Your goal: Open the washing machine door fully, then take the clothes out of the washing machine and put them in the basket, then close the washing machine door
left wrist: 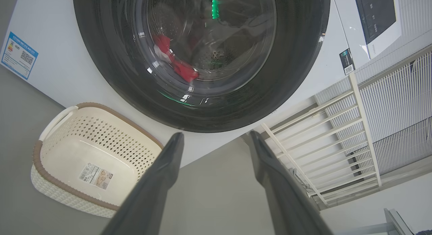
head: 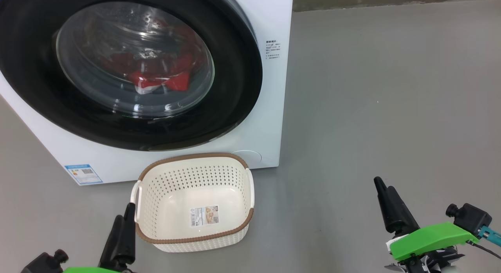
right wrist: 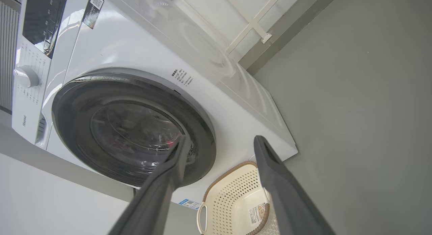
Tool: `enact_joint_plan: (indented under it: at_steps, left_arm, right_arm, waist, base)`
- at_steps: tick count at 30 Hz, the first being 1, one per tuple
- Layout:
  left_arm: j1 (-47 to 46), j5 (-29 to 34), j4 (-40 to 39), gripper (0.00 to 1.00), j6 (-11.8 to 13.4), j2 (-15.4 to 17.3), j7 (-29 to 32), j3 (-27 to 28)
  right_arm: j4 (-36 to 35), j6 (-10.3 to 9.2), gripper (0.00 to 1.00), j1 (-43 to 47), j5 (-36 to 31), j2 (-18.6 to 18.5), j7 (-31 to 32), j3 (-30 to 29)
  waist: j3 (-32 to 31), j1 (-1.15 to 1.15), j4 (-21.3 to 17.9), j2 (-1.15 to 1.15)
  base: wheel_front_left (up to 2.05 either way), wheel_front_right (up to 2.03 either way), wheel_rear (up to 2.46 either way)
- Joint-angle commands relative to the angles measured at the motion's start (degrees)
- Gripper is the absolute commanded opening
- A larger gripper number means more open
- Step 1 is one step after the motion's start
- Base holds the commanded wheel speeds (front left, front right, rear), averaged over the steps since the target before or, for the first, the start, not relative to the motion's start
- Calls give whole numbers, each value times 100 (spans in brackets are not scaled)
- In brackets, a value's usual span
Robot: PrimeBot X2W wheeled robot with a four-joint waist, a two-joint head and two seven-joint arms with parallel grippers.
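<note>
The washing machine [head: 270, 108] stands at the upper left, and its door [head: 39, 89] with the glossy black rim lies shut against the front. Red clothes [head: 156, 79] with a white patch show through the glass, low in the drum. On the floor in front sits the basket [head: 195, 157], with nothing in it but its paper label. My left gripper [head: 127, 210] is open beside the basket's left handle. In the left wrist view it [left wrist: 216, 135] points at the door's lower rim [left wrist: 101, 59]. My right gripper [head: 381, 187] is open over bare floor, well right of the basket.
Grey floor [head: 391, 108] stretches to the right of the machine. A white slatted rack [left wrist: 320, 144] stands beside the machine's other side. A blue label [head: 83, 174] marks the machine's bottom corner, and its control panel [right wrist: 40, 19] and dial are at the top.
</note>
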Motion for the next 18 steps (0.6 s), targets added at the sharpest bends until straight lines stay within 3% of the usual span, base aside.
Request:
enact_joint_plan:
  at_steps: [1,18]
  left_arm:
    - [-223,169,-208,100,-22,89,-61,97]
    - [-280,1308,-419,100,-28,103,-346,108]
  right_arm:
    - [-190,25,100,-312,-185,-69,-70,109]
    - [-363,31,100,-424,-1353,-80,-349,389]
  waist:
    - [2,0,1,0]
    - [43,0,25,0]
  base:
    - [0,0,0]
    - [0,0,0]
